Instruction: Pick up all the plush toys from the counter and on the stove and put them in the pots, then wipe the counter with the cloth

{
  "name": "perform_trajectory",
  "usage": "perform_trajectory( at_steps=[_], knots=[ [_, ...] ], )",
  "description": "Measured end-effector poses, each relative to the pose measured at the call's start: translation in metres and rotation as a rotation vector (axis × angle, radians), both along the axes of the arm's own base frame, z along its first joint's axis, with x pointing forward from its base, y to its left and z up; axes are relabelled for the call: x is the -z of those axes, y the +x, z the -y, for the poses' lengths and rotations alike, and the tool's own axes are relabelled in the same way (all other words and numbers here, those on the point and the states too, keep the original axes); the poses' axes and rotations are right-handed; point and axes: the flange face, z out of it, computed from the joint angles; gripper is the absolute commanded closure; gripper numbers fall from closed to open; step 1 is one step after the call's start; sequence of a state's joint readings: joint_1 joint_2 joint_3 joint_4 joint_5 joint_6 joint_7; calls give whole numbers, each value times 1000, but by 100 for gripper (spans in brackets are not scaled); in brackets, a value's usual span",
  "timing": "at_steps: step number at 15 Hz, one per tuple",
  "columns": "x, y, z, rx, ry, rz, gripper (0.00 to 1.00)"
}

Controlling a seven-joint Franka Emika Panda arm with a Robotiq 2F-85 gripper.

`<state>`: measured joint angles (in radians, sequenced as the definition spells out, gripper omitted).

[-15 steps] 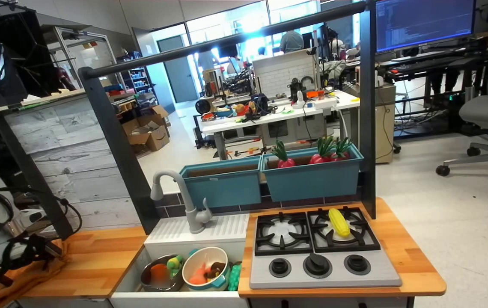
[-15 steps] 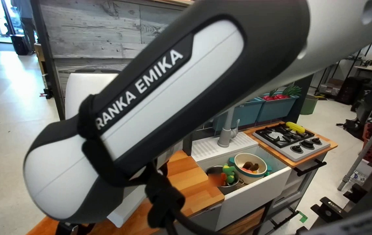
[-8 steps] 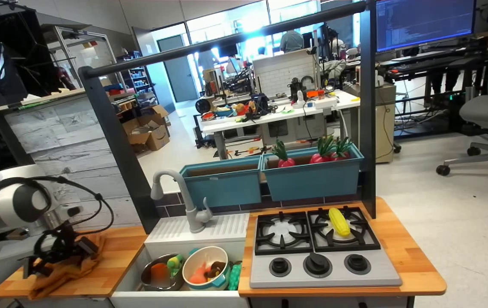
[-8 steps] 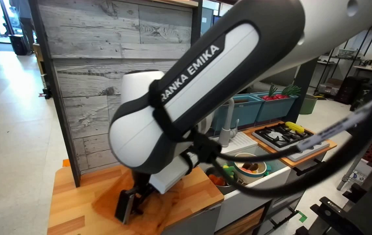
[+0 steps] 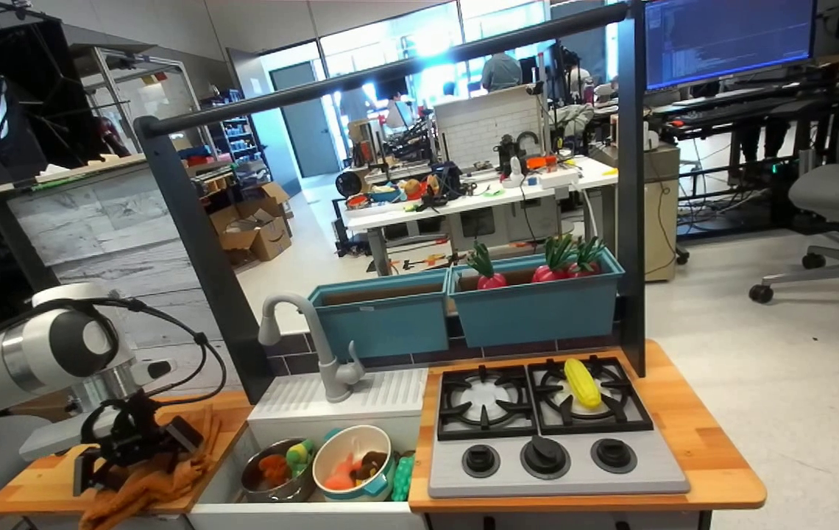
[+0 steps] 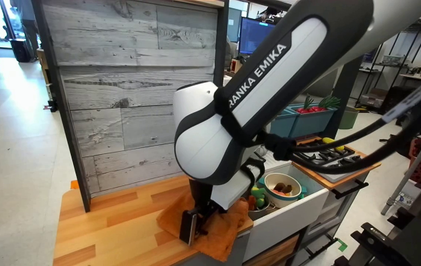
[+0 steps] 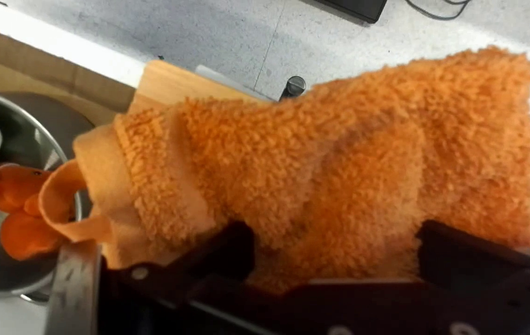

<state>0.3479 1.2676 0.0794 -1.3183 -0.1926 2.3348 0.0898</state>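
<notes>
Lower left in an exterior view, we judge wiping in hand: the gripper (image 5: 137, 460), jaws apart, rests on the cloth (image 5: 146, 492). Next: sweep the counter (image 5: 26, 487) leftward.

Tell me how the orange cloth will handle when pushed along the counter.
The orange cloth is probably floppy, bunching when pushed: it lies in folds. Its fuzzy pile may drag on the counter, and its overhanging corner could sag further.
</notes>
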Motion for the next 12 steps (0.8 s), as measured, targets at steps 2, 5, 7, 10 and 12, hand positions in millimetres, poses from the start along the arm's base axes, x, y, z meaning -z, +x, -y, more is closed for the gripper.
perform_trajectory(
  at_steps=[2,5,7,10,12],
  knots=[
    [-1,-4,-26,-84,-5,22,0],
    [-4,-11,-84,-194,17,70,0],
    [-4,-16,-117,-246,35,101,0],
    [-4,-14,-128,-259,42,113,0],
    [-3,-7,-113,-224,31,101,0]
  ],
)
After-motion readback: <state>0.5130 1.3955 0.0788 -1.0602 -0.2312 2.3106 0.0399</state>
